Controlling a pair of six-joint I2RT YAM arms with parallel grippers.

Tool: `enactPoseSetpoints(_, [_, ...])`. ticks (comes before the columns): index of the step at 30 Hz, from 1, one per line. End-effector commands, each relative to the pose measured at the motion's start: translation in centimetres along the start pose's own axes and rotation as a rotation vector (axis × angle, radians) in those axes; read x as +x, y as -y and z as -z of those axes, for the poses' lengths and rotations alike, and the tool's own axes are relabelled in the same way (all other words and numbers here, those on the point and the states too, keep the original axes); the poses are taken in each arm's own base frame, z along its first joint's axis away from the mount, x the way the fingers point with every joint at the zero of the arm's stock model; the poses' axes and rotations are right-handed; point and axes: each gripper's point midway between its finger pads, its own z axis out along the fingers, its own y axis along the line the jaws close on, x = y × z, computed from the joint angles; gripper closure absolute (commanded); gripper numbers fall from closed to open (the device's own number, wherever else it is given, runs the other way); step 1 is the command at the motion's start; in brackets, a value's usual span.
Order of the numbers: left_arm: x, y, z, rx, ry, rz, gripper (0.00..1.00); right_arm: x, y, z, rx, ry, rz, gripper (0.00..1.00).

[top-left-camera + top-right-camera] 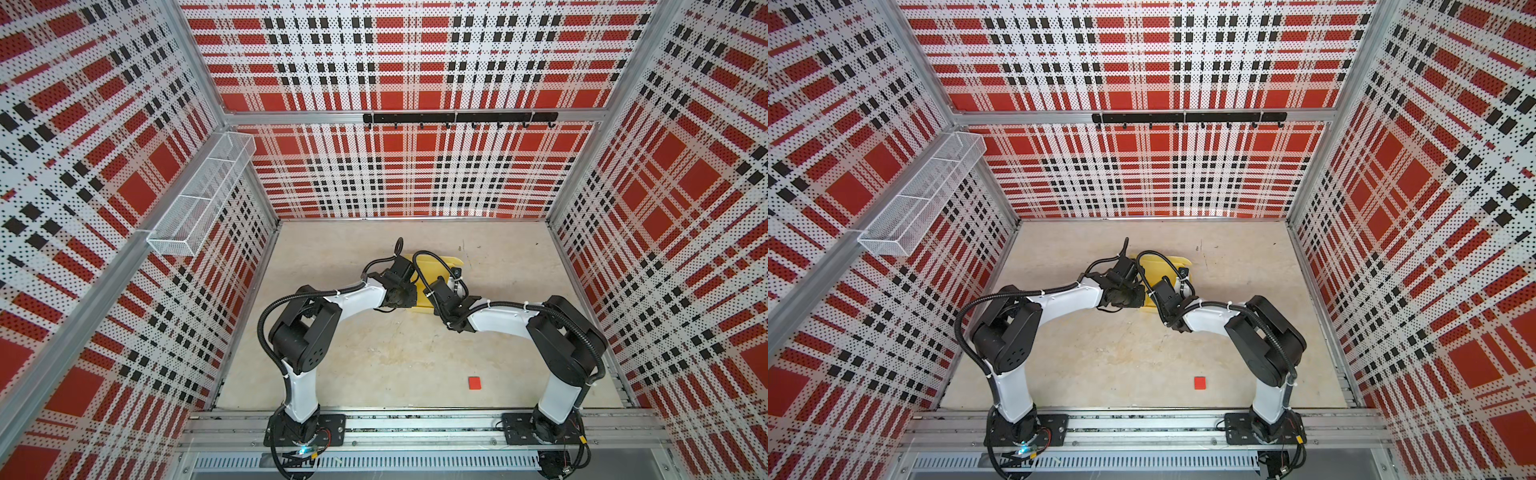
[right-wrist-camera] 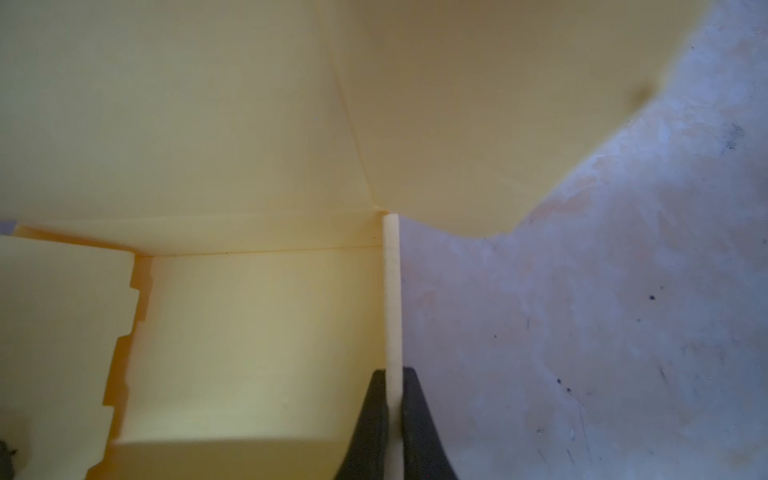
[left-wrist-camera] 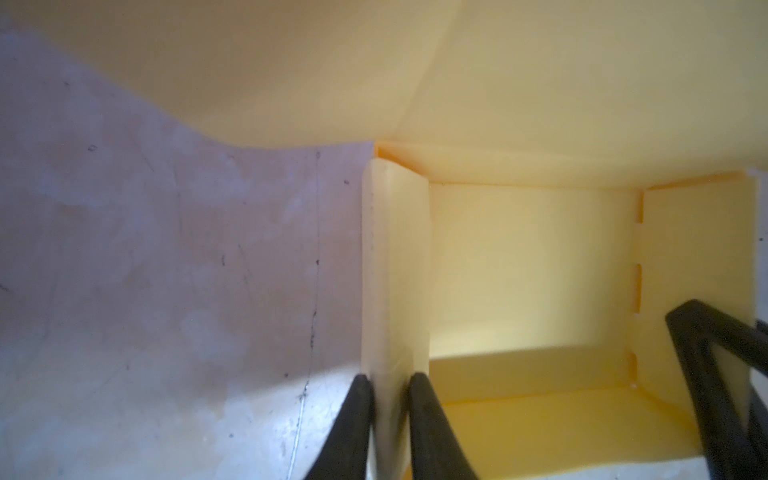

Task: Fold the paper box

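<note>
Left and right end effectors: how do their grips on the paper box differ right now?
The left end effector straddles a wall of the paper box that looks thick and doubled over, jaws wider apart; the right end effector pinches a thin wall edge, jaws almost together. The left holds the box's left wall, the right the opposite one. Both clamp an upright side wall.

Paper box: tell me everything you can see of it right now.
The paper box is pale yellow thin card, half folded: a flat base panel with two opposite side walls standing upright, one showing a notched edge, and a broad flap with rounded corners beyond, not closed. It sits on the table between the two arms. The left fingers pinch one wall, and the right fingers pinch the opposite wall.
</note>
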Motion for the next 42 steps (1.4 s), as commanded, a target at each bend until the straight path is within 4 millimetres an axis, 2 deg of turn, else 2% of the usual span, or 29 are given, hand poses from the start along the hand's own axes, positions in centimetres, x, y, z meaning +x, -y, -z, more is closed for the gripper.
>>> enactPoseSetpoints(1, [1.2,0.1,-0.8,-0.053,-0.047,-0.019,0.76,-1.0,-2.4,0.4,-0.071,0.038,-0.072,1.0])
enactPoseSetpoints(4, [1.6,0.0,-0.9,-0.068,-0.055,-0.018,0.75,-0.8,-2.3,0.5,-0.071,0.041,-0.073,1.0])
enactPoseSetpoints(11, [1.8,-0.2,-1.2,-0.089,-0.063,-0.017,0.86,-0.5,-2.1,0.5,-0.065,0.034,-0.077,1.0])
enactPoseSetpoints(16, [1.8,-0.4,-1.2,-0.114,-0.067,-0.014,1.0,-0.2,-2.4,0.3,-0.066,0.019,-0.078,1.0])
enactPoseSetpoints(24, [1.6,-0.3,-0.8,-0.139,-0.055,-0.023,1.0,-0.1,-2.7,0.6,-0.064,0.018,-0.07,1.0])
enactPoseSetpoints(26, [1.7,-0.3,-0.7,-0.137,-0.049,-0.021,0.85,-0.3,-2.5,0.8,-0.067,0.034,-0.078,1.0])
enactPoseSetpoints(29, [1.1,-0.3,-0.2,-0.138,-0.032,-0.016,0.77,-0.1,-2.2,0.8,-0.062,0.035,-0.077,1.0])
enactPoseSetpoints(35, [0.6,0.1,0.7,-0.133,0.008,-0.03,0.75,0.2,-2.1,0.6,-0.069,0.035,-0.094,1.0])
enactPoseSetpoints(38, [-0.1,0.0,1.3,-0.146,0.026,-0.037,0.65,0.4,-1.8,0.6,-0.049,0.021,-0.078,1.0])
enactPoseSetpoints(42, [-1.0,-0.5,2.3,-0.16,0.066,-0.037,0.63,0.2,-1.2,1.1,-0.049,0.047,-0.098,1.0])
